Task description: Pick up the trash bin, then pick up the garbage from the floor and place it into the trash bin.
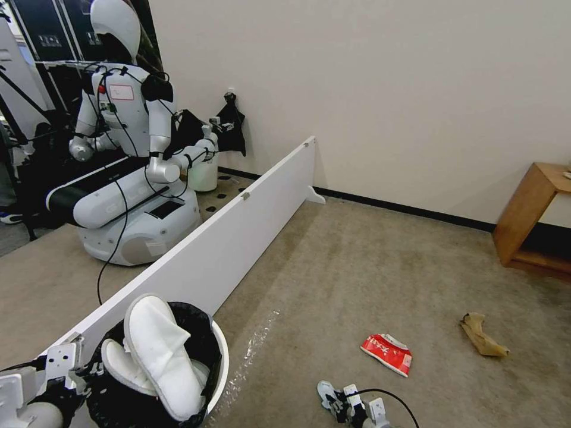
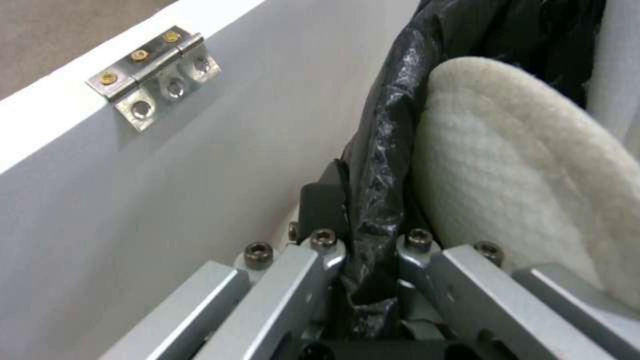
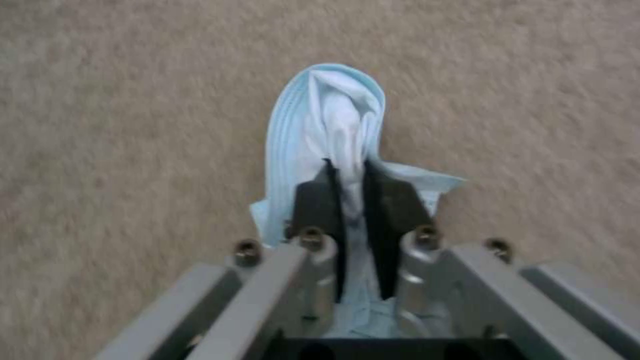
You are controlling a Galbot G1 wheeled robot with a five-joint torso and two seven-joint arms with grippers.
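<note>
Meanwhile, right gripper (image 3: 352,172) around face mask

The floor (image 1: 357,267) is beige-brown carpet with faint darker stains. A red snack packet (image 1: 387,353) lies on it, and a crumpled brown paper bag (image 1: 482,336) lies well apart, farther right.
</note>
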